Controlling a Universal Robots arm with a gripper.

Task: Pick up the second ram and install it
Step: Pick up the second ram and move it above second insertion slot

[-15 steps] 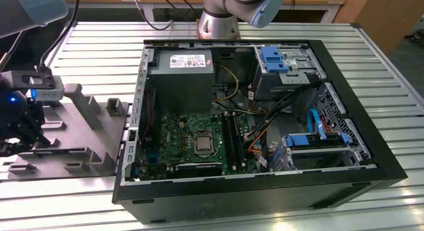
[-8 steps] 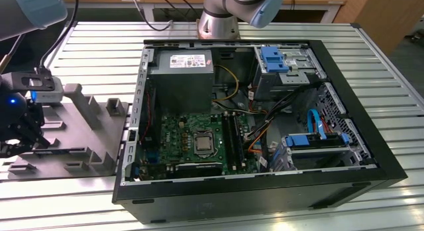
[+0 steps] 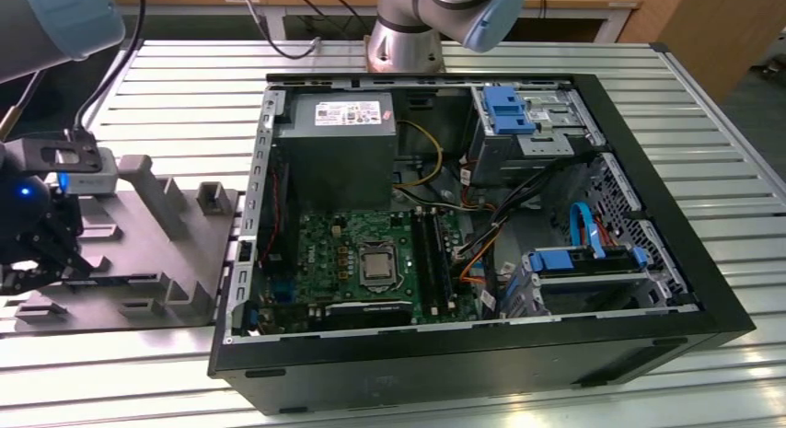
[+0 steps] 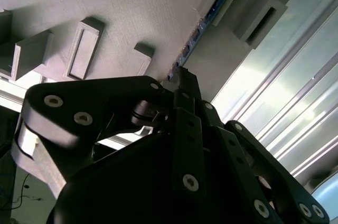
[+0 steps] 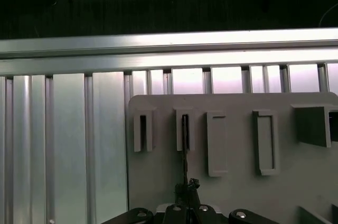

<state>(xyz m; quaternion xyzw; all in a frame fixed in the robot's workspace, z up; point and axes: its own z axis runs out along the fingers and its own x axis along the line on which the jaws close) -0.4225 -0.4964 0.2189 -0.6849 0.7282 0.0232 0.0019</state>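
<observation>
The gripper (image 4: 182,77) appears to have its jaws drawn together on the middle of the second ram (image 4: 194,36). The stick runs straight ahead of them, on edge in a slot of the grey holder (image 4: 132,7). A clean lift likely calls for a square, firm pinch and a straight pull without twisting. The stick shows as a thin dark strip with blue glints. Well beyond the jaws lies the motherboard (image 3: 368,253).

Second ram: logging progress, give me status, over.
Gripper shut on second ram. Ram on edge in grey holder slots. Nothing seen blocking.
</observation>
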